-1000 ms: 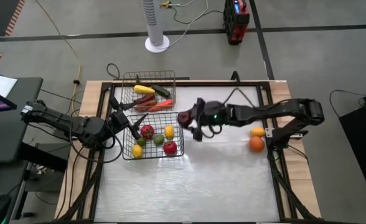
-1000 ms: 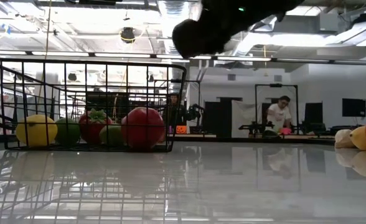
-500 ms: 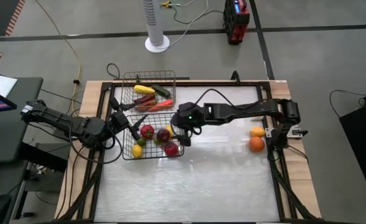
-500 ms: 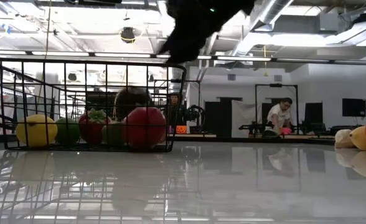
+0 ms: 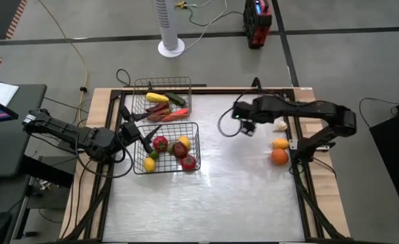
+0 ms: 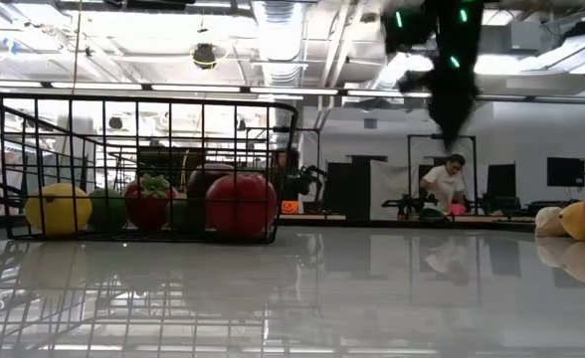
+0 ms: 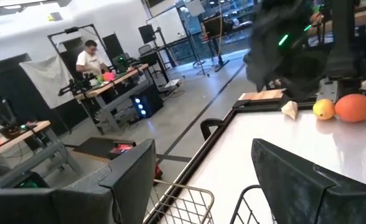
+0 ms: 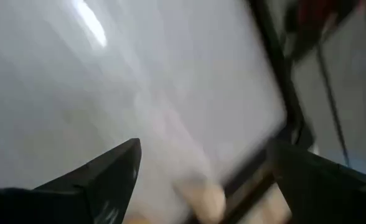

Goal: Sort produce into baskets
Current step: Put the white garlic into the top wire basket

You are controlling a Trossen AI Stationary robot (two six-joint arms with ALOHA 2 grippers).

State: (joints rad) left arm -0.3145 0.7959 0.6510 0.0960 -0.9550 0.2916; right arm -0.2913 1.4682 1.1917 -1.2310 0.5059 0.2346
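The dark wire basket (image 5: 199,144) holds several round fruits: red ones (image 5: 160,143), a dark red one (image 5: 178,150), yellow ones (image 5: 184,141) and green ones. The lighter basket (image 5: 188,95) behind it holds corn, peppers and a carrot (image 5: 175,114). A lemon (image 5: 279,144), an orange (image 5: 279,157) and a pale piece (image 5: 279,125) lie on the table at the right. My right gripper (image 5: 246,128) hangs open and empty above the table's far middle. My left gripper (image 5: 137,132) waits open at the baskets' left side.
The table's near half (image 5: 206,203) is bare white surface. The raised frame rail (image 5: 296,146) runs along the right edge beside the lemon and orange. A cable (image 5: 223,125) loops in the air next to my right gripper. A person works at a bench in the room beyond (image 6: 450,179).
My right gripper carried the dark red fruit toward the table's left to above the dark basket and let it go. It then swung back toward the right and far side. The fruit now lies in the dark basket among the others.
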